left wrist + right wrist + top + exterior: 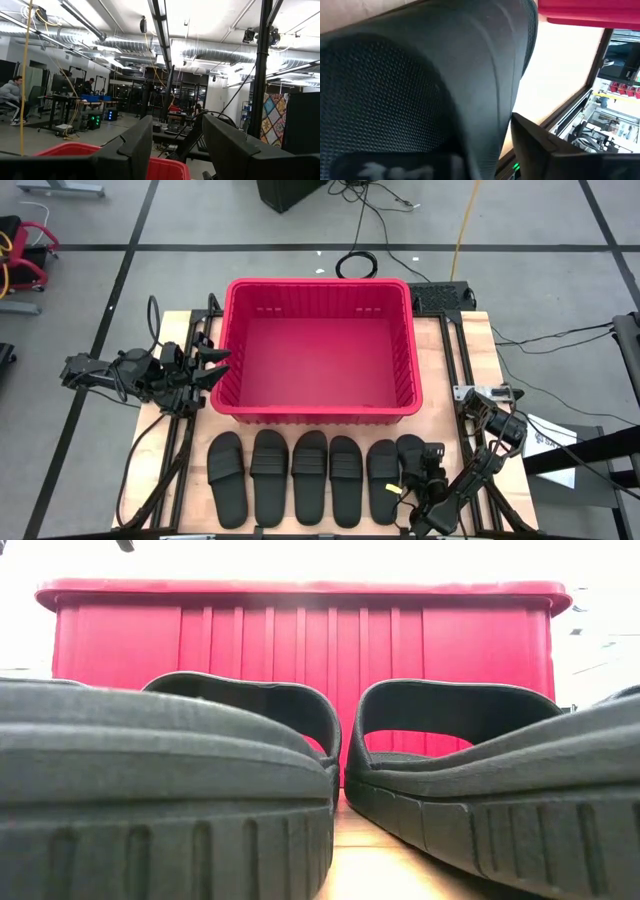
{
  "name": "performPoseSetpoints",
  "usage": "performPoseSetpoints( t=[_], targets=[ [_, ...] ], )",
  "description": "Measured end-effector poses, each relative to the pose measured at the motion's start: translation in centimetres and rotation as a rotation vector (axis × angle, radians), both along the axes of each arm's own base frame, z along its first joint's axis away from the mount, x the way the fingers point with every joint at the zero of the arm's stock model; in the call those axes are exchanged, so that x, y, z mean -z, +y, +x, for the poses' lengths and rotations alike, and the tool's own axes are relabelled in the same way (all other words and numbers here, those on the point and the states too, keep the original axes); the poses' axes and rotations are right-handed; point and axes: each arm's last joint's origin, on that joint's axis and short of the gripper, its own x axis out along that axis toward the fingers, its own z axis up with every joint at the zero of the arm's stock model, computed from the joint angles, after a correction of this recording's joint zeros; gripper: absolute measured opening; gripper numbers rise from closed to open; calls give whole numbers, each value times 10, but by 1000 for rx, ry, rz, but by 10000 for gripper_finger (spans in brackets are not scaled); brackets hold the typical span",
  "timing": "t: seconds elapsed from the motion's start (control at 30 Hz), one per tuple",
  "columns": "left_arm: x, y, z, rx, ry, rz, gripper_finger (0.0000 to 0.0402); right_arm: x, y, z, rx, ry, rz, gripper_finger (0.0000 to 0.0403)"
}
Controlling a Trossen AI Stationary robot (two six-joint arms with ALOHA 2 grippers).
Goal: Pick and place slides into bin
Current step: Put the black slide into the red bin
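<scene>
The red bin (318, 283) stands at the table's middle, toward the far edge. Six black slides lie side by side along the near edge, soles down, from the leftmost (226, 475) to the rightmost (410, 450). My right gripper (420, 482) is low at the strap of the rightmost slide (445, 75), which fills the right wrist view. My left gripper (212, 366) hangs open and empty by the bin's left wall, pointing level over the rim (70, 149). My right gripper comes at the rightmost slide from the table's near right, slanting down. One finger (540, 145) stands against the slide's outer right edge (510, 107), beside the strap. The slide hides the other finger. The slide lies on the table.
In the low view two slides (250, 730) (450, 730) stand close in front of the bin's near wall (300, 630). Bare wood shows between the slides and the bin, and right of the bin (450, 350). Black frame rails (462, 360) run along the table's sides.
</scene>
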Motion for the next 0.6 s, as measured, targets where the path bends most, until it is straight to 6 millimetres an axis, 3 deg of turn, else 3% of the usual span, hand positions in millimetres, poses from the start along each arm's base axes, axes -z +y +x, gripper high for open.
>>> performPoseSetpoints(
  t=[0.23, 0.43, 0.6],
  targets=[
    [0, 0, 0, -1, 1, 3, 179, 0, 0, 0, 0, 0, 0, 10],
    [0, 0, 0, -4, 3, 9, 179, -5, -2, -3, 39, 33, -17, 13],
    [0, 0, 0, -3, 4, 9, 179, -30, -5, -5, 66, -33, 60, 5]
  ],
)
